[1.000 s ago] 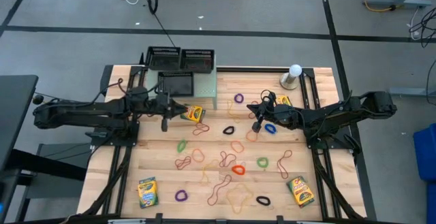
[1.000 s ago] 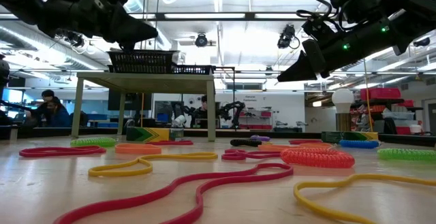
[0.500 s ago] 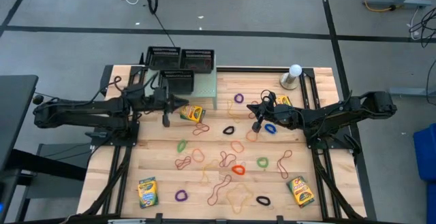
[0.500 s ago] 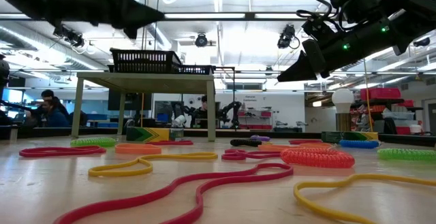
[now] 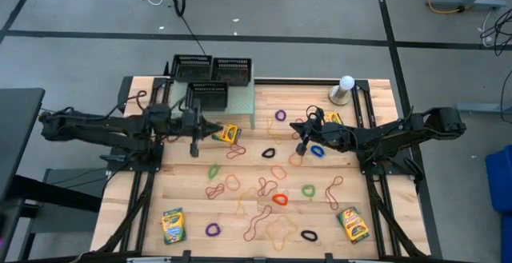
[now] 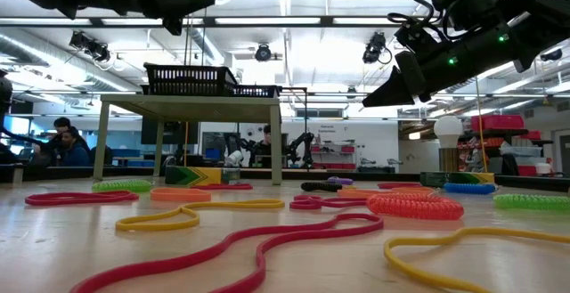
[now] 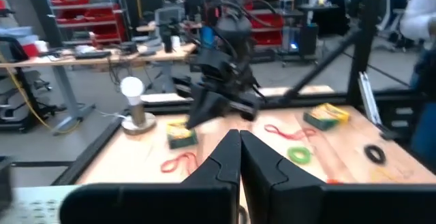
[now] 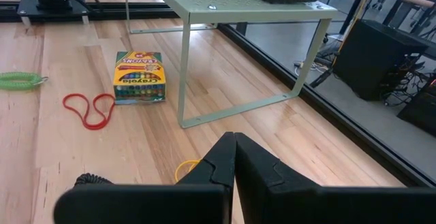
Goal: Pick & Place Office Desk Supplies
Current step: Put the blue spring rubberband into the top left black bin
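Four yellow-and-green crayon boxes lie flat on the wooden table: one (image 5: 228, 133) beside the shelf, one (image 5: 332, 119) by the right arm, and two (image 5: 172, 225) (image 5: 353, 224) near the front edge. Several thin rubber bands (image 5: 280, 199) in many colours lie scattered over the middle. My left gripper (image 5: 217, 126) is shut and holds nothing; it hangs high, level, above the near edge of the shelf and the crayon box. My right gripper (image 5: 294, 125) is almost shut, most likely on something thin, above the bands right of centre, and it points toward the shelf (image 8: 184, 81).
A pale green raised shelf (image 5: 242, 97) at the table's far side carries three black mesh trays (image 5: 210, 95) (image 5: 192, 67) (image 5: 233, 69). A white ball-topped grey stand (image 5: 345, 89) is at the far right. People sit in the room beyond (image 6: 62, 142).
My left gripper has risen a little and stays level. The crayon boxes, the bands and my right arm have kept still.
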